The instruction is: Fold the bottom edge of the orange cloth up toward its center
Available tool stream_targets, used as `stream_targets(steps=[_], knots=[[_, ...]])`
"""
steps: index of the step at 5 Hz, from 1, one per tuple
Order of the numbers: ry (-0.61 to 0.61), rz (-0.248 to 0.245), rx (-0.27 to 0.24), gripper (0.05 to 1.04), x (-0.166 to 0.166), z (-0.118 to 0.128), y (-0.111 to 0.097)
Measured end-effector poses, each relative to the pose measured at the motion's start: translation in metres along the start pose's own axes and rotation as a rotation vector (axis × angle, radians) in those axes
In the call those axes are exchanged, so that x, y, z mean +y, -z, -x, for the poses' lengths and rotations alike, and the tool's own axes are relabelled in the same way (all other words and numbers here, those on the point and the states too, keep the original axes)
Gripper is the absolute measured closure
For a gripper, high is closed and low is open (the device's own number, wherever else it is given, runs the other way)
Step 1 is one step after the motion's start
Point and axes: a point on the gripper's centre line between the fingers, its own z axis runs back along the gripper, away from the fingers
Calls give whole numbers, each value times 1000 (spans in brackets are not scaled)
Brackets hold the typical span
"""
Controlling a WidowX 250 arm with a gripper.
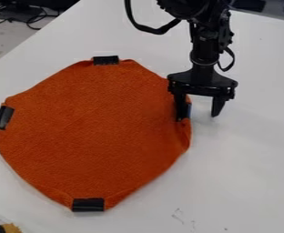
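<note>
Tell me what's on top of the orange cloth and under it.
On the cloth: black strips at its far, left and near edges; one finger of the open gripper at its right edge. Underneath is hidden.

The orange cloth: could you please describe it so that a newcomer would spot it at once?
On the white table, find the gripper. In the view, the cloth lies spread out to its left, reaching one finger. Its solid orange and the black patches on its rim set it apart.

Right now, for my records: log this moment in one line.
Black gripper: open | one finger at right edge of orange cloth with black edge patches | cloth: spread on white table
</note>
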Motion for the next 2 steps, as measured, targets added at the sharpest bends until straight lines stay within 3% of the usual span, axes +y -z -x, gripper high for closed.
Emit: stream_targets(steps=[2], knots=[[2,-24,12,85,2,2,2]])
